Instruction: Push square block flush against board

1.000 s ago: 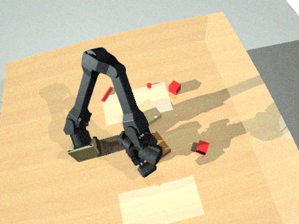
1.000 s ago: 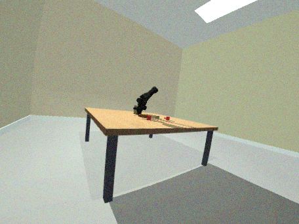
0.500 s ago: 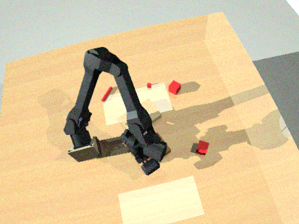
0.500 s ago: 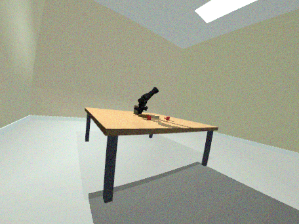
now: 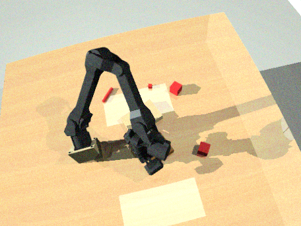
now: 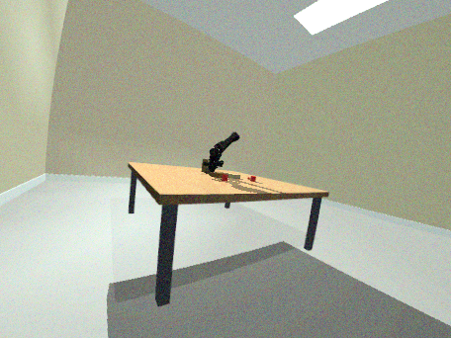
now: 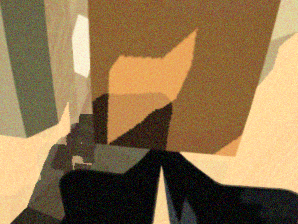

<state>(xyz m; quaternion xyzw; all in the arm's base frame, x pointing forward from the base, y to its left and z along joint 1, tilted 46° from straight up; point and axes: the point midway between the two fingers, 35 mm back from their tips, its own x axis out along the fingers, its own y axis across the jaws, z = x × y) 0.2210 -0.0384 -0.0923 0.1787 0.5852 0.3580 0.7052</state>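
The square block, brown-orange, fills much of the wrist view; in the top view only a sliver of the block shows past the arm. The board is pale grey-green and lies partly under the arm's outline in the top view. In the wrist view it stands left of the block, with a strip of shaded table between them. My gripper is shut and empty, its tips at the block's near edge; whether they touch it I cannot tell. In the top view the fingertips are hidden.
A red cube lies right of the arm. Another red cube, a tiny red cube and a red rod lie farther back. One pale rectangle is behind the arm, another pale rectangle in front.
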